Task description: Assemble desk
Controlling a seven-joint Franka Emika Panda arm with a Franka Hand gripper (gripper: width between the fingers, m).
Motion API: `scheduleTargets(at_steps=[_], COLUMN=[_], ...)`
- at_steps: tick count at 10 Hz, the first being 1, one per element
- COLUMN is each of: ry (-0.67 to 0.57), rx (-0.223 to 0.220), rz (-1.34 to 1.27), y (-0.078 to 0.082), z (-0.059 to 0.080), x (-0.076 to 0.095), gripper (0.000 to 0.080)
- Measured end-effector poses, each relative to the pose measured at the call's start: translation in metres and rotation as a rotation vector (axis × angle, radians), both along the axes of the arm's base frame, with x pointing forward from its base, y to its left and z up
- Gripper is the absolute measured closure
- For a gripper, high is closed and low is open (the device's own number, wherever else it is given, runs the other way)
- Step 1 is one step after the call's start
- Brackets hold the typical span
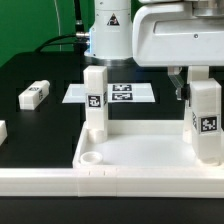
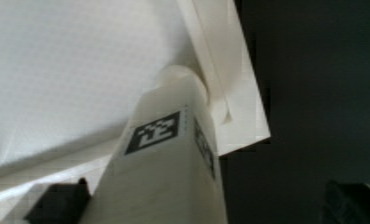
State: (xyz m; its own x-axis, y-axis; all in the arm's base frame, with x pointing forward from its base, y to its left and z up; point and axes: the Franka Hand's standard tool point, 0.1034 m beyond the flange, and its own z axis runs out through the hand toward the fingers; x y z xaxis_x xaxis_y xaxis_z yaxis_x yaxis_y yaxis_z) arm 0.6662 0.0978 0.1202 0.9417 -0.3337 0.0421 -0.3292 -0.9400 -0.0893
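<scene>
**A:** Where does the hand stand?

**B:** The hand (image 1: pixel 200 90) hangs over the leg (image 1: pixel 206 125) on the exterior view's right. It is spread wide, with a finger on either side of the leg's top. In the wrist view the left dark fingertip is right beside the leg, but the right one sits well out from it, so I judge that nothing is pinched.

**A:** And the desk?

**B:** The tabletop (image 1: pixel 150 150) lies rim-up on the black worktop (image 1: pixel 45 125). That leg stands upright at the tabletop's end on the exterior view's right, seemingly at the near corner. A second leg (image 1: pixel 95 100) stands upright at the far corner on the exterior view's left. In front of that one is an open socket (image 1: pixel 92 157). A loose leg (image 1: pixel 35 95) lies apart on the worktop.

**A:** So what is the step?

**B:** Seating this leg, I think. I cannot tell whether it is fully home in its socket.

**A:** How should it be done well?

**B:** Centre the leg between the fingers before closing, so that neither pad nudges it sideways. Grip flat on two opposite faces, not across an edge. Keep the wrist square over the leg's axis and turn without leaning. If the hand tilts, the leg may bind, or the light tabletop may be dragged across the worktop. Let go only once the leg stands by itself.
</scene>
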Motion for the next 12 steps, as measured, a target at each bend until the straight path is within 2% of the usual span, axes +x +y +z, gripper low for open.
scheduleTargets(at_steps=[6, 8, 9, 10, 12], ry=[-0.014, -0.013, -0.012, -0.012, -0.01], rx=[-0.051, -0.051, -0.051, -0.051, -0.048], rz=[0.311, 0.306, 0.305, 0.305, 0.267], y=[-0.0076, -0.0081, -0.0083, -0.0087, -0.009], z=[-0.0017, -0.0023, -0.0026, -0.0028, -0.003], x=[0.0, -0.0001, -0.0002, -0.0002, -0.0002], gripper=[0.015, 0.0411, 0.0411, 0.0511, 0.0511])
